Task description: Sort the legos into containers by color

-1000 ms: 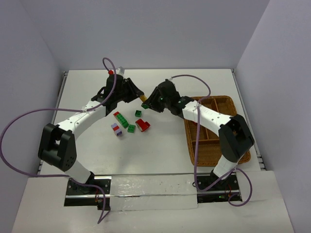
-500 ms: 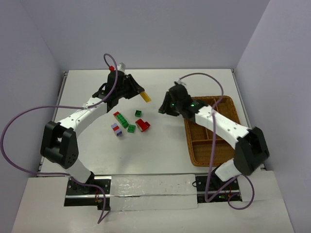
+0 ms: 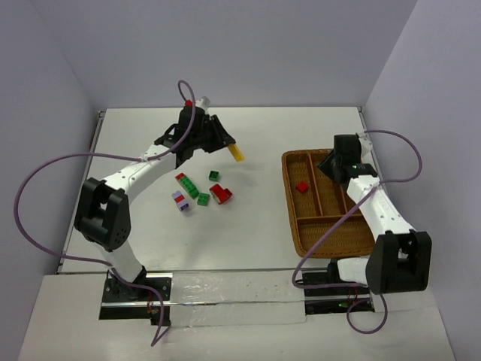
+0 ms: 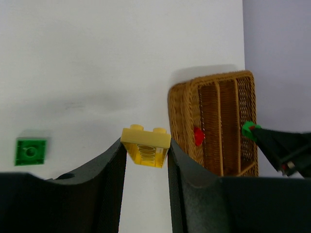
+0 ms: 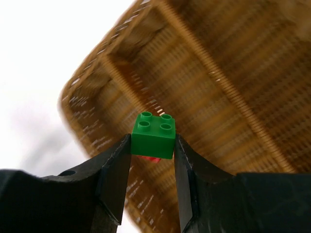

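The left arm (image 3: 135, 169) and the right arm (image 3: 378, 209) are alike: white tubular links joined by chunky black joint housings. A purple cable (image 3: 45, 177) trails loosely along each. A small red cap (image 3: 188, 101) tops the left wrist. The left gripper (image 4: 145, 151) and right gripper (image 5: 153, 144) have matte black, angular fingers (image 4: 108, 170).

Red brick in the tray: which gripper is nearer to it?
Right. The right gripper, holding a green brick, is over the tray near the red brick; the left gripper, holding a yellow brick, is over the table.
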Robot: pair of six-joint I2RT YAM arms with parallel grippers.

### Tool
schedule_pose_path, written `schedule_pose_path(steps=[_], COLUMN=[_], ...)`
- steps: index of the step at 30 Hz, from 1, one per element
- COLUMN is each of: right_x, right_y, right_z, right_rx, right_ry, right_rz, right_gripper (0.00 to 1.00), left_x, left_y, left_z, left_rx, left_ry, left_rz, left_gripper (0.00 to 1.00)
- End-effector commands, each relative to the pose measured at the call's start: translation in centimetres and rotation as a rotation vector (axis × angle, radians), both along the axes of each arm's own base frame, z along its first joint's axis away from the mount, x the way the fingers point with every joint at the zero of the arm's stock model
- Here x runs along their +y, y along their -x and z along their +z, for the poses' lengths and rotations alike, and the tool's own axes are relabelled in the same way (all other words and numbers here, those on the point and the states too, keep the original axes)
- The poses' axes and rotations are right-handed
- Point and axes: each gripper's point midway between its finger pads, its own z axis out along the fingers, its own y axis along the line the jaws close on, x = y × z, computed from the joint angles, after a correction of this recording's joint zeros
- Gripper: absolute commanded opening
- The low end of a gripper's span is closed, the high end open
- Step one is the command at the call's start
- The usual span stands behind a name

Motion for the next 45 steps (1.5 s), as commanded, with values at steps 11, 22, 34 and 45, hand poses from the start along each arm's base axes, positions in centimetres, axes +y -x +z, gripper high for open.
schedule_pose_path(steps=[11,22,34,45], right_x=[-3.6,-2.9,13.8,16.9], right_y=[-2.3,-1.3,3.8,2.3], right_z=[-4.0,3.1,8.8,6.6], right_rx=[0.068,-0.097,-0.355,-0.299], right_ry=[0.024,0.046,0.112,0.221], right_rz=[-0.062,0.009,0.904,0.921], right_gripper=[0.75,0.84,0.82,0.67], left_x=[-8.2,-11.7,-13.7,-13.9], left_y=[5.1,7.7,8.3,8.5], left_z=[3.6,2.6,4.3,5.6], left_rx=[-0.024,-0.018,0.017,0.021], left_ry=[0.072,0.045,0.093,0.108], left_rz=[-0.317,-0.435,-0.560,-0.577], left_gripper=[0.00,0.00,0.00,0.00])
